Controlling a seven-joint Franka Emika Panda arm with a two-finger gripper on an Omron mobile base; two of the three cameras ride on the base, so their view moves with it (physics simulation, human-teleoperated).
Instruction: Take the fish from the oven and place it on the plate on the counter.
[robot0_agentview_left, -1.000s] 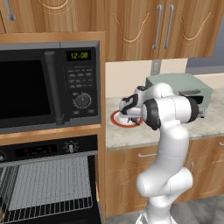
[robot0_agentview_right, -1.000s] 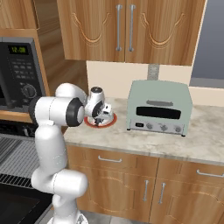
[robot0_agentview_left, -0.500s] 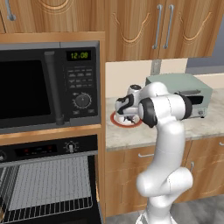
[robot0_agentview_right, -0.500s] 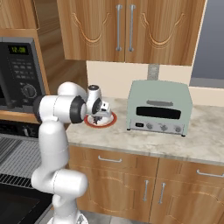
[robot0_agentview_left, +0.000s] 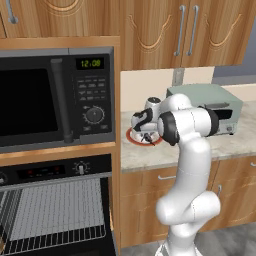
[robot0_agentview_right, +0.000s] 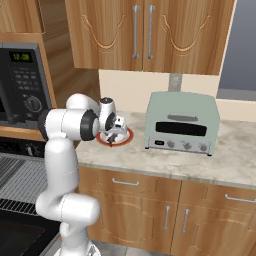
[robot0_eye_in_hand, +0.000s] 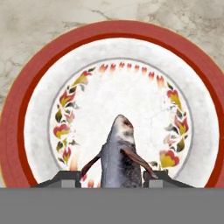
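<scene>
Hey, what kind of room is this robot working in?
A home kitchen, by the look of it: a built-in microwave above a wall oven, a toaster oven on a stone counter, and wooden cabinets.

The counter (robot0_agentview_right: 235, 155) looks like polished speckled stone, pale grey-beige. The plate (robot0_eye_in_hand: 26, 131) is smooth glazed ceramic with a matt red rim and painted flowers. The fish (robot0_eye_in_hand: 117, 162) has sleek grey skin. The cabinets (robot0_agentview_right: 150, 35) are glossy wood with brushed-metal handles. The toaster oven (robot0_agentview_right: 182, 122) has a satin pale green finish.
</scene>
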